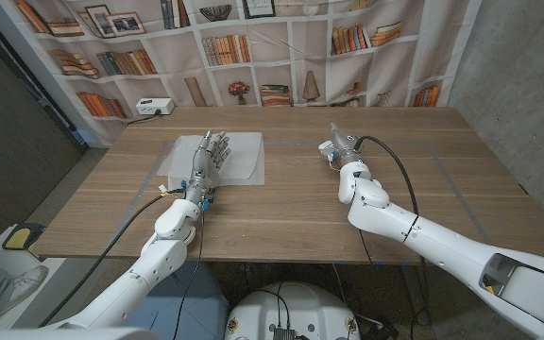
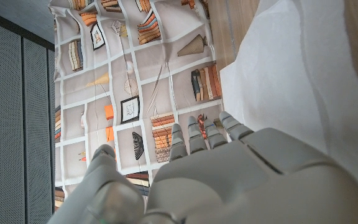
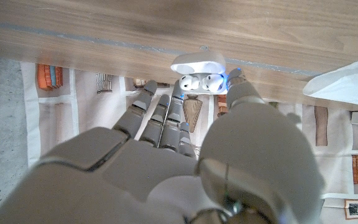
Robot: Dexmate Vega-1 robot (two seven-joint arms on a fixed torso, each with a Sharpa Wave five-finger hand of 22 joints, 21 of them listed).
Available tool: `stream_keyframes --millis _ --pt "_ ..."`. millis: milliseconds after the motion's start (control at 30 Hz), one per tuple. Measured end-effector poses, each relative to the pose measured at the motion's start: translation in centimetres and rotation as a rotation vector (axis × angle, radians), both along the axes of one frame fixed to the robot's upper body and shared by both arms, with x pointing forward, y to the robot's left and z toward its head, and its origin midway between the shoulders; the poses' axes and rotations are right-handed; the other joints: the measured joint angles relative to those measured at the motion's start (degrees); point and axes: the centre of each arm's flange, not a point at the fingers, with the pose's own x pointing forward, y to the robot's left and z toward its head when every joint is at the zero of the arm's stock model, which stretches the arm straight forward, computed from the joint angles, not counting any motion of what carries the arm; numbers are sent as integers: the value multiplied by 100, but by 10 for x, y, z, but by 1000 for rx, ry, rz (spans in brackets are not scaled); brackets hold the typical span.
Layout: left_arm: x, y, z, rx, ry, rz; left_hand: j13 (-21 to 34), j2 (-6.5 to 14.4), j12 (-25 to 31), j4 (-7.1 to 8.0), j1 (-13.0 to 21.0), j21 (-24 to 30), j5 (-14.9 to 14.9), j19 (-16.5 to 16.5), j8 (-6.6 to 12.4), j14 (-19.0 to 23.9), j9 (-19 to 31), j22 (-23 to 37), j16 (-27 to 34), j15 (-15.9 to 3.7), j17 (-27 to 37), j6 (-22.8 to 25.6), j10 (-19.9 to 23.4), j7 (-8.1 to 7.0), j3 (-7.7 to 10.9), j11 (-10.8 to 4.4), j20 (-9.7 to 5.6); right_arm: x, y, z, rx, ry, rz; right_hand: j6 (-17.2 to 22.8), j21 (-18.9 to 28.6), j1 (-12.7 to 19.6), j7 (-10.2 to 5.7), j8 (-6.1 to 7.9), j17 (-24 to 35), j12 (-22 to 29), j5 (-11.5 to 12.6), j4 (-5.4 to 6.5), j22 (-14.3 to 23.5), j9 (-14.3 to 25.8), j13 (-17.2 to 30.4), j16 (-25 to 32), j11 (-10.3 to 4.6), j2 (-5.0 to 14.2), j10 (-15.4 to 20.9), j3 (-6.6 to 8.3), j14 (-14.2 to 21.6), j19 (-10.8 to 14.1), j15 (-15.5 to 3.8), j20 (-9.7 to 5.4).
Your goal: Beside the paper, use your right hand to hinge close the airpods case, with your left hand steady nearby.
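The right hand [image 1: 336,148] reaches out over the wooden tabletop [image 1: 300,203], toward its far side and right of the middle. Its fingers [image 3: 160,118] are stretched forward and slightly spread. In the right wrist view the thumb tip sits against the side of the case [image 3: 199,73], so the hand touches it; whether it truly holds the case cannot be told. The case is a small white airpods case. Its lid stands open on its hinge, and the two white earbuds show inside. In the head view the case [image 1: 325,148] shows as a small white shape at the hand's fingertips, on the side facing the paper. It stands apart from the paper, with bare wood between them.

The left hand [image 1: 208,162] lies stretched over the paper [image 1: 244,161], fingers apart and pointing toward the far edge. It holds nothing. The left wrist view shows the palm side of this hand [image 2: 229,180] with the white sheet [image 2: 291,74] beside it. The paper is a white sheet lying flat on the left half of the tabletop.

A dark cable [image 1: 395,165] curves from the right wrist back along the arm. Another cable runs from the left wrist down off the near edge. Behind the tabletop hangs a backdrop [image 1: 281,52] printed with bookshelves. A white power strip [image 1: 154,107] sits at its foot on the left.
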Motion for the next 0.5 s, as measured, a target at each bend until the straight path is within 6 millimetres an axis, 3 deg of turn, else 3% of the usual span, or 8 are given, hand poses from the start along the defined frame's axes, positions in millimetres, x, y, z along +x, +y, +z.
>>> stream_keyframes --millis 500 --pt "3 -8 1 13 2 -17 0 0 0 0 0 0 0 0 -1 0 0 0 0 0 0 31 0 31 0 0 0 -14 -4 14 138 26 131 62 -39 30 23 -17 -1 0 -6 24 0 0 0 0 24 -15 24 -24 48 21 -6 22"
